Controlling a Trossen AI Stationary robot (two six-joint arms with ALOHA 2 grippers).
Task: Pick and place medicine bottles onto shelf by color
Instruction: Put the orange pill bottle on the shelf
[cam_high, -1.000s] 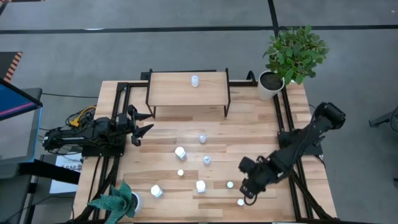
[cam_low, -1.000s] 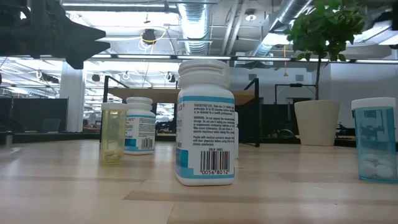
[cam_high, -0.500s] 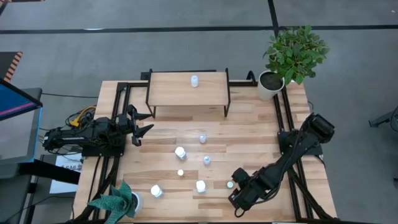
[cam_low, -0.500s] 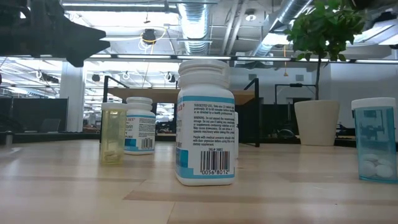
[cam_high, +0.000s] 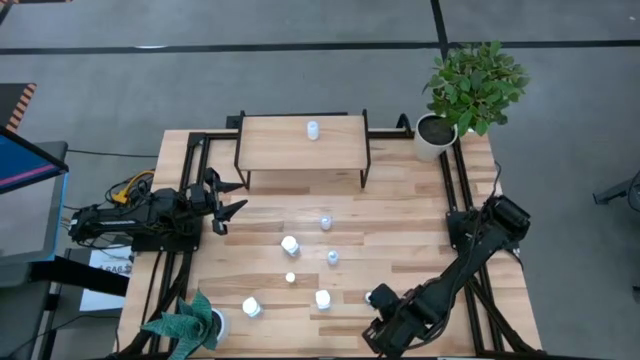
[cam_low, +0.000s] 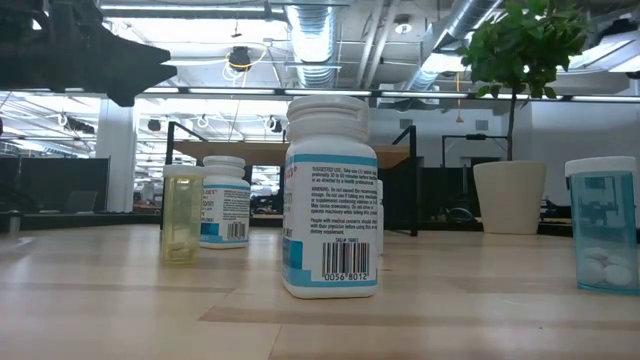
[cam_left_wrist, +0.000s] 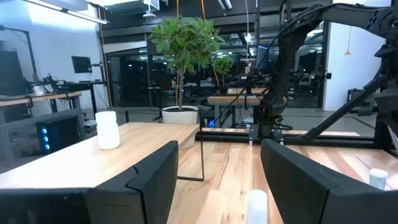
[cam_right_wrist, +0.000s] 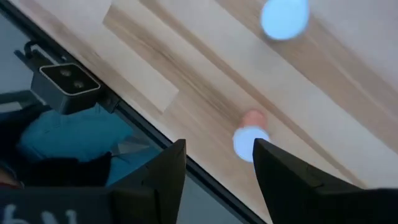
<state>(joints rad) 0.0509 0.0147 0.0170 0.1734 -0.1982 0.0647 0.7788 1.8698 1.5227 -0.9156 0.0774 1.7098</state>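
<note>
Hovering open right gripper (cam_right_wrist: 214, 171) over small bottle (cam_right_wrist: 250, 142); pale-blue bottle (cam_low: 604, 224) holds white tablets; left gripper (cam_high: 226, 200) open

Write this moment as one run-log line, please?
right gripper: jaws open, low over tiny bottle at table's near edge | left gripper: waiting at left side | shelf: one bottle on it

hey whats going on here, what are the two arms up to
The robot is sorting medicine bottles onto the shelf. One white bottle already stands on it; the others are scattered on the table. The right hand hangs open over the table's front edge, just above a small bottle, holding nothing. The left hand waits open beside the shelf's left end.
</note>
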